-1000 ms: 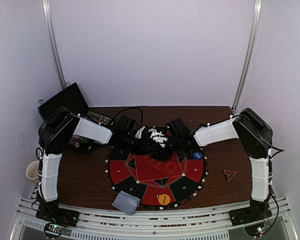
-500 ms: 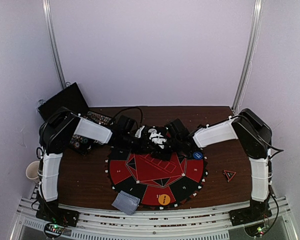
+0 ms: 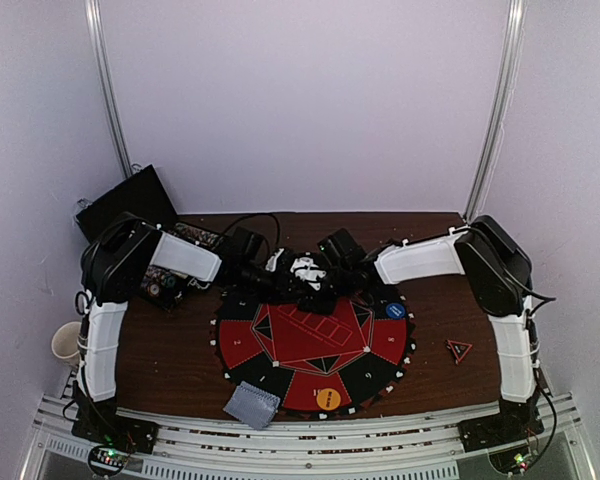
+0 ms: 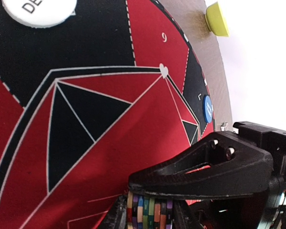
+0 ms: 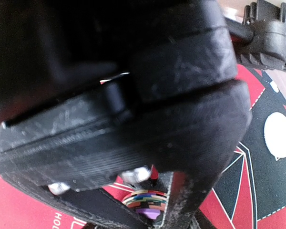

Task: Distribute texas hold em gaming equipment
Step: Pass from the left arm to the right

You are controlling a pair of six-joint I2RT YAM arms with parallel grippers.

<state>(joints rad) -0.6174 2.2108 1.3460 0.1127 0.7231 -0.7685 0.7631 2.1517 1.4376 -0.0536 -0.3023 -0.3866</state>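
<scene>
At the near edge of the table [image 3: 170, 360] a small pile of playing cards [image 3: 252, 404] lies with the grey-blue backs up, one corner on the rim of the round red and black mat [image 3: 242, 345] and close to the table edge. Just beside it, on the near part of the mat, lies the orange button disc [image 3: 328, 398]. On both sides of the mat the wood is bare. Only a small red triangle [image 3: 458, 349] lies on the right side, and a white mug [image 3: 65, 342] stands outside the left edge. The blue button disc [image 3: 394, 311] sits on the right rim of the mat. Farther, over the far edge of the mat, the left gripper [image 3: 290, 282] and the right gripper [image 3: 322, 288] meet very close together, with little room between them. The left wrist view shows the left fingers [image 4: 117, 217] closed on a stack of poker chips [image 4: 148, 209] held just above the red field. A large black part, perhaps the other gripper, hangs directly over it. In the right wrist view the same stack is partly covered, and I cannot tell how the right jaws stand. The white button disc [image 4: 38, 8] lies on a black field, and the yellow bowl [image 4: 217, 19] stands beyond the mat rim. A dark tray [image 3: 175, 275] and a black case [image 3: 128, 200] stay at the far left corner.
</scene>
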